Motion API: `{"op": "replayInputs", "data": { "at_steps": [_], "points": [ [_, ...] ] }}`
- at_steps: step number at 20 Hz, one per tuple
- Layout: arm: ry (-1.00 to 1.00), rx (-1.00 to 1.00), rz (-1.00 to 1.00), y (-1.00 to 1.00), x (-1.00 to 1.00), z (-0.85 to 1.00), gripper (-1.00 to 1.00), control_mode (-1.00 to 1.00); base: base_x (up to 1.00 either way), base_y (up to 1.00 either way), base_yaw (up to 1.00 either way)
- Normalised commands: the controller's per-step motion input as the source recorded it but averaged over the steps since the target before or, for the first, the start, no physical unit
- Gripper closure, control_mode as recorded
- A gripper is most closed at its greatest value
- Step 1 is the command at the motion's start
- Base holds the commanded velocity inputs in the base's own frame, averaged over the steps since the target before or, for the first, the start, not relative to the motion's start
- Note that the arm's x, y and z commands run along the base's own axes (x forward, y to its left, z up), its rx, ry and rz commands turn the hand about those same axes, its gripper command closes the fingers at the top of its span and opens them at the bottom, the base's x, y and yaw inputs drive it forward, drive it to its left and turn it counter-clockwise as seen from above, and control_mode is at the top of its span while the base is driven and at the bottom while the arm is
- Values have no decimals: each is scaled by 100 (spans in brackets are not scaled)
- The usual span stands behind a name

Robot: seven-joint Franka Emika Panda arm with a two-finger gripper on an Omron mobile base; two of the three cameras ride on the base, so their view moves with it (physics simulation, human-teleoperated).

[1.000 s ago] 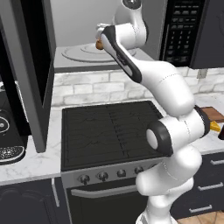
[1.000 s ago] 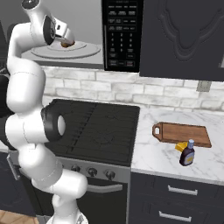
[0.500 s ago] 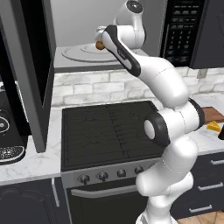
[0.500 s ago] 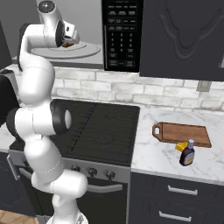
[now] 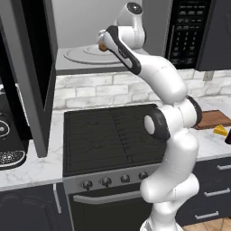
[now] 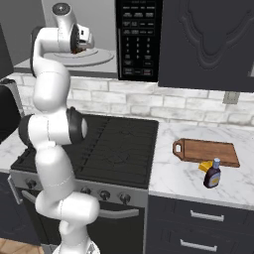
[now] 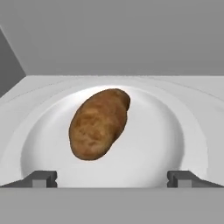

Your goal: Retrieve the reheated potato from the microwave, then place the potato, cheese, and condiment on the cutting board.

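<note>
Reaching deeper since a second earlier, the arm had swung its hand into the open microwave (image 5: pixel 81 67), bringing the gripper (image 7: pixel 112 178) up to the potato (image 7: pixel 99 123), which lay on the round turntable (image 7: pixel 175 131). Its tips stood spread wide to either side, holding nothing, so the grasp looked to be the next step. Close together on the counter, the cheese (image 6: pixel 204 166) and condiment (image 6: pixel 212 174) sat just beside the cutting board (image 6: pixel 208 151), not yet on it
</note>
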Motion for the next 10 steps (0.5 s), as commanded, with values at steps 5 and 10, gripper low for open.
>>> {"op": "replayInputs", "data": {
  "at_steps": [5,10],
  "points": [
    [10,-7,0,12,39,0,-100,-100,0,0,0],
    [3,0,3,17,36,6,-100,-100,0,0,0]
  ]
}}
